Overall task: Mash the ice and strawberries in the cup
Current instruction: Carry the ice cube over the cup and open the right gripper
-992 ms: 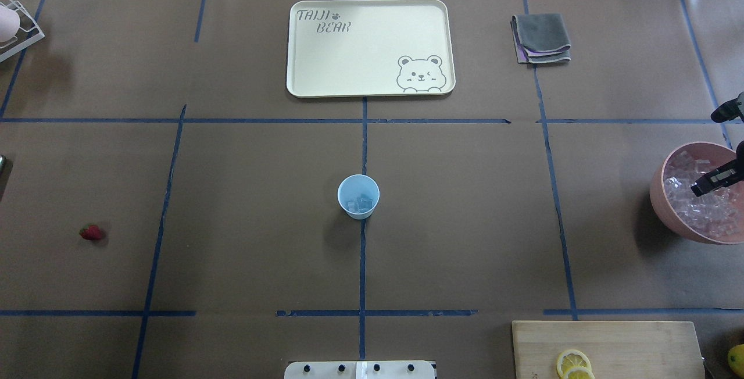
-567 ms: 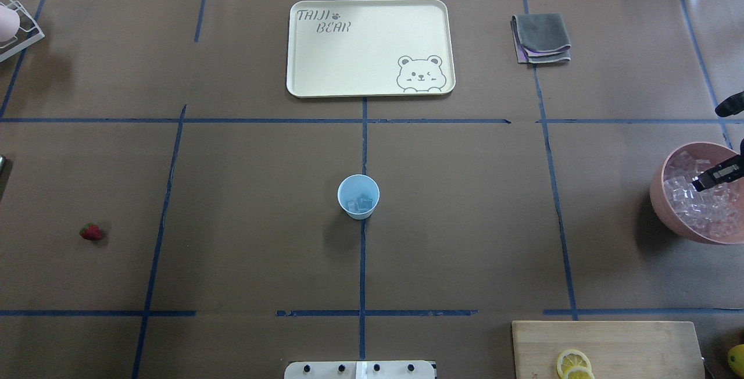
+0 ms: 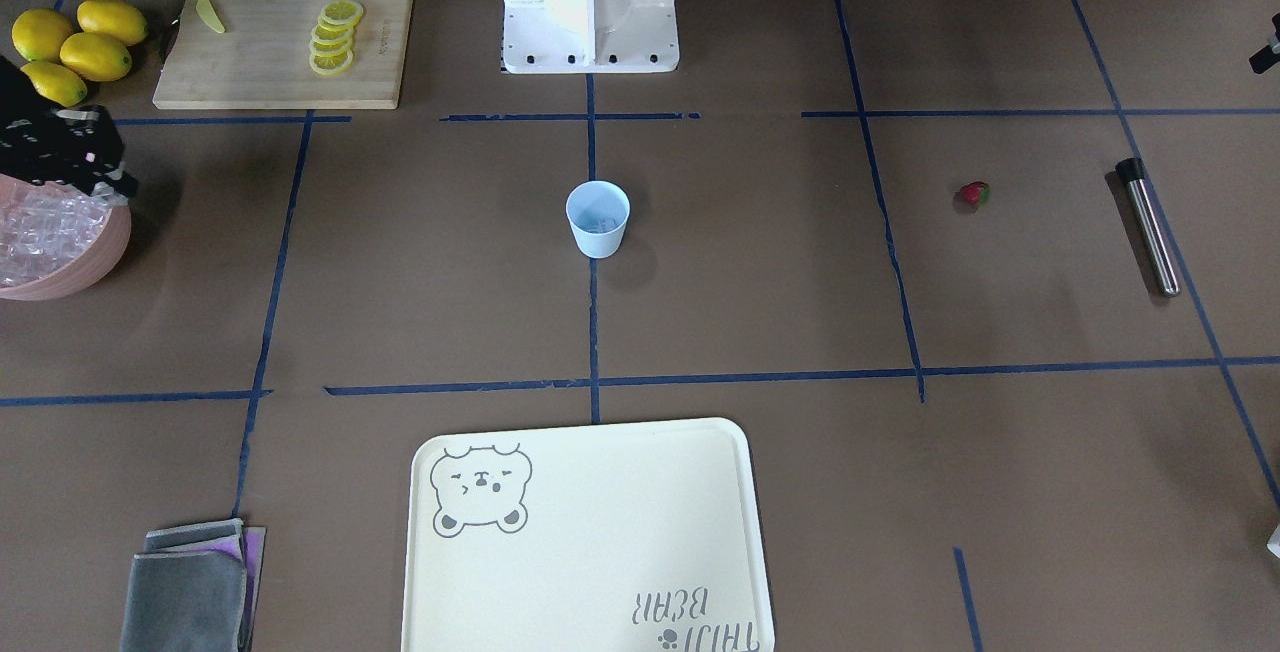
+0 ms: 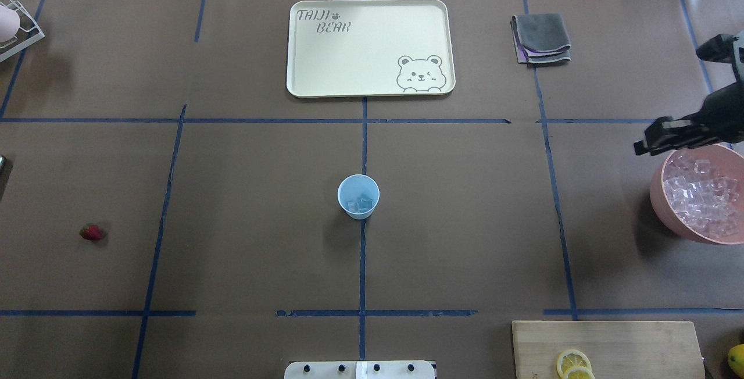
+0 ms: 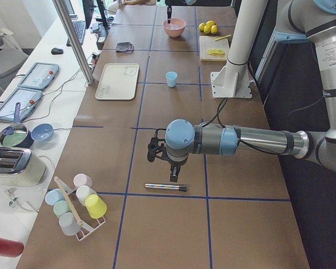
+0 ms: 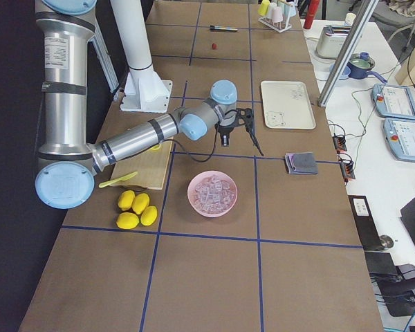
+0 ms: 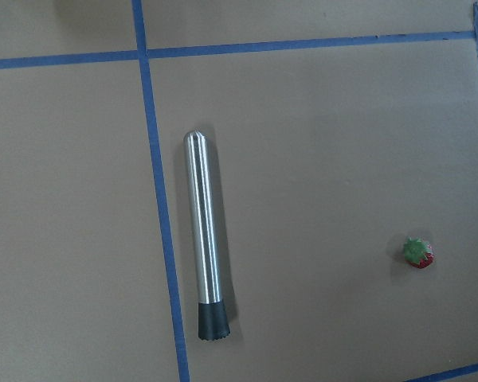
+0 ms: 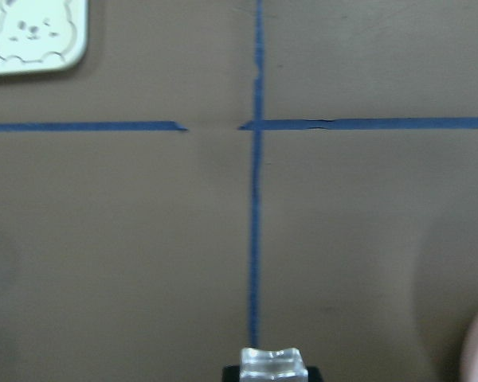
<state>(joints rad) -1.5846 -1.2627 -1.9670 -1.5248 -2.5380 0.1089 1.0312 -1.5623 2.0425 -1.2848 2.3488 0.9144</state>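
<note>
Right fingers (image 4: pixel 642 146) clamp one ice cube (image 8: pixel 271 362), pink bowl (image 4: pixel 658 210) just beside them, cup (image 4: pixel 359 214) well apart; left fingers (image 5: pixel 174 175): cannot tell open or closed

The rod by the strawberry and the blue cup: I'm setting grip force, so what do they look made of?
Rod: likely steel, shiny, with a lengthwise highlight; its dark tip looks like plastic or rubber. Cup: probably plastic, smooth matte pale blue with a thin rim; paper cannot be excluded.
</note>
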